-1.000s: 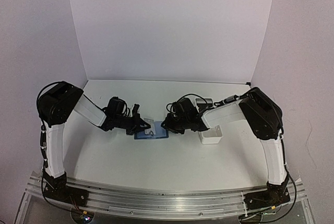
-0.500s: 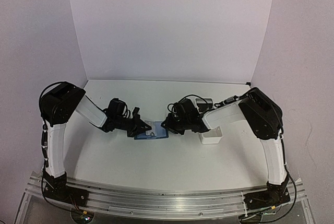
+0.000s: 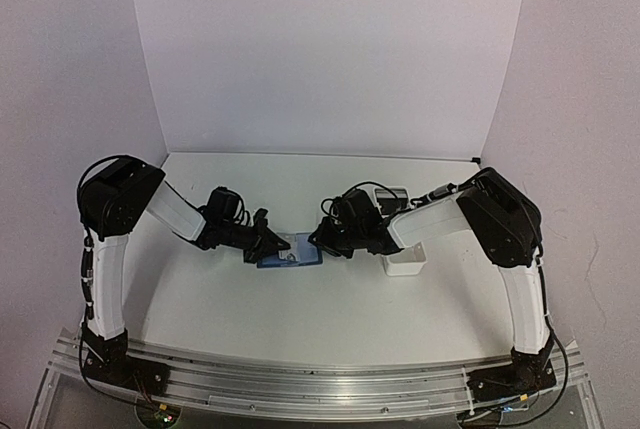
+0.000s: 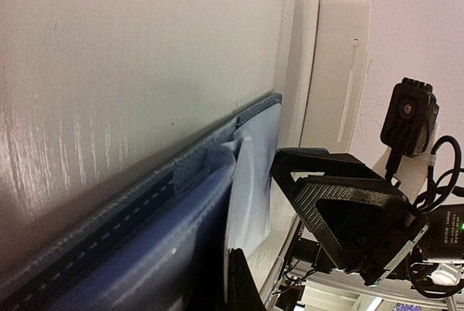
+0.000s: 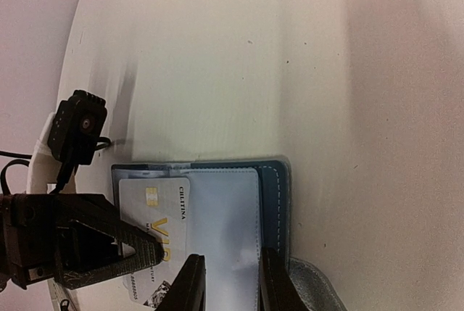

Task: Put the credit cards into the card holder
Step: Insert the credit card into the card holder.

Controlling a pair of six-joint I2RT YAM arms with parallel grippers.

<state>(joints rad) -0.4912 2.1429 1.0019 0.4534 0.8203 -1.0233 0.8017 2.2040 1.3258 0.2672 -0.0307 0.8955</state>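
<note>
My left gripper [image 3: 272, 242] pinches a credit card [image 5: 156, 224] at the card holder [image 5: 274, 195]. Right gripper [image 5: 230, 285] is nearly closed, can't tell its hold. White tray [image 3: 405, 265] sits beside it.

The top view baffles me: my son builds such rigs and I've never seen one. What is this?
A left arm and a right arm are bolted at a table's near edge, each ending in a two-finger pincer. The top view looks down from behind them; the other pictures come from a camera on each wrist. Between them lies an open blue wallet with a pale card on it. The left pincer is at the card; whether it grips is unclear. The right pincer is over the wallet, fingers apart. A white tray lies nearby.
</note>
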